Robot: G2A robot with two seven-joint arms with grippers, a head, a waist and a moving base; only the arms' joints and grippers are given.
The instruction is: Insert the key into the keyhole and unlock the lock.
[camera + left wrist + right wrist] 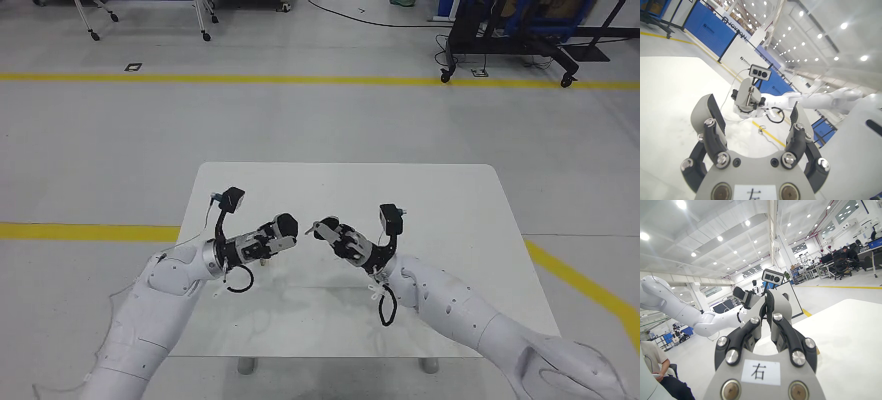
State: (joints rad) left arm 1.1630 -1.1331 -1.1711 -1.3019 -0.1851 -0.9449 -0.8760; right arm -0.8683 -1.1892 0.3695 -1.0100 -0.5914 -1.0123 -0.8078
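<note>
Black ribbed pads (716, 111) line the two fingers of the left gripper (754, 106), whose jaws stand spread wide apart. This gripper hangs above the table (450, 200), over its near-middle area, and is tilted to face the opposite arm.

Directly across from it, close but not touching, is the right gripper (767, 299). Its jaws are pressed together on the key (749, 95), a thin metal strip seen edge-on between the two pale fingers (its teeth and head cannot be made out). In the top view a slim tip projects from this gripper toward the left one, with a small gap between them. The key is thus off the table surface. It is held in the air between the two arms, roughly at mid-width of the table.

Beyond the grippers, the far half of the white tabletop extends to a straight back edge. Past that edge lies a pale grey floor (300, 130), crossed by a yellow line (300, 78). Farthest off, a dark wheeled frame (510, 45) stands at the back right of the top view. Blue partition panels (715, 36) bound the hall.
</note>
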